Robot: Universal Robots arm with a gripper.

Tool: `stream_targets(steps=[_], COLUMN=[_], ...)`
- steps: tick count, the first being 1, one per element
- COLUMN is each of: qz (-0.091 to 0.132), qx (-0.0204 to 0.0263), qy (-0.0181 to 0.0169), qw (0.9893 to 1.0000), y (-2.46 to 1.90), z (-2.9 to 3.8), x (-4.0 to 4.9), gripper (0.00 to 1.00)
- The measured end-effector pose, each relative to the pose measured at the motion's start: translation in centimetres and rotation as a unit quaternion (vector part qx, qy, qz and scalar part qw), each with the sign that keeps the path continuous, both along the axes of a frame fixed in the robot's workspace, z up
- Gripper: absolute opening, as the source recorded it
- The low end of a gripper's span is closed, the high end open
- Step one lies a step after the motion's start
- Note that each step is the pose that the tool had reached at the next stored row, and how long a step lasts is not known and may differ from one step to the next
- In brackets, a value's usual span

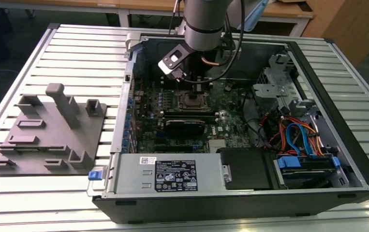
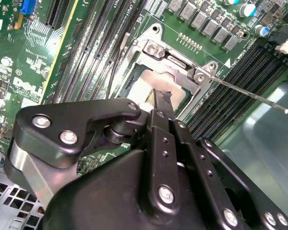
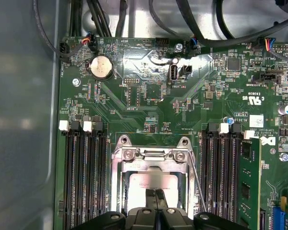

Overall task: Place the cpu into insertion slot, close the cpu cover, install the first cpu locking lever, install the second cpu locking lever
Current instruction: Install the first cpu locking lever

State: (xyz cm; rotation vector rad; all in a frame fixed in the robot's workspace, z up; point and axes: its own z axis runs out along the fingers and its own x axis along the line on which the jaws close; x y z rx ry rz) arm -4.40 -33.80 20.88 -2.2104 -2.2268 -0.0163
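1. Circuit board (image 3: 149, 96): dark green, with fine paler traces and white print.
2. Chip (image 3: 137, 187): dull silver-grey top.
3. Cover (image 3: 153, 154): bright silvery metal.
4. Gripper (image 2: 159, 97): matt black, dotted with silver screw heads.
5. Memory slots (image 3: 84, 177): black, with white end clips.
6. Coin battery (image 3: 101, 67): silver.
7. Table (image 1: 74, 43): pale grey, ribbed in parallel slats.
8. Fixture block (image 1: 49, 130): plain mid-grey.
9. Cables (image 1: 295, 134): blue, with orange wires alongside.
10. Computer case (image 1: 236, 209): black outside.
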Motion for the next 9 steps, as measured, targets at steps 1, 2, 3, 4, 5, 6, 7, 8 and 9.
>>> stream_targets(steps=[1, 2, 3, 4, 5, 6, 7, 8, 9], qz=[0.000, 0.000, 0.000, 0.000, 0.000, 0.000, 0.000, 0.000, 0.000], qx=[0.0000, 0.0000, 0.0000, 0.0000, 0.0000, 0.0000, 0.0000, -0.0001, -0.0001], qy=[0.0000, 0.0000, 0.0000, 0.0000, 0.0000, 0.0000, 0.0000, 0.0001, 0.0000], qw=[1.0000, 1.0000, 1.0000, 1.0000, 1.0000, 1.0000, 1.0000, 1.0000, 1.0000], y=[0.00, 0.00, 0.00, 0.00, 0.00, 0.00, 0.01, 0.00, 0.00], z=[0.00, 0.00, 0.00, 0.00, 0.00, 0.00, 0.01, 0.05, 0.09], x=[0.00, 0.00, 0.00, 0.01, 0.01, 0.01, 0.01, 0.01, 0.01], gripper=[0.10, 0.10, 0.10, 0.10, 0.10, 0.10, 0.10, 0.10, 0.10])
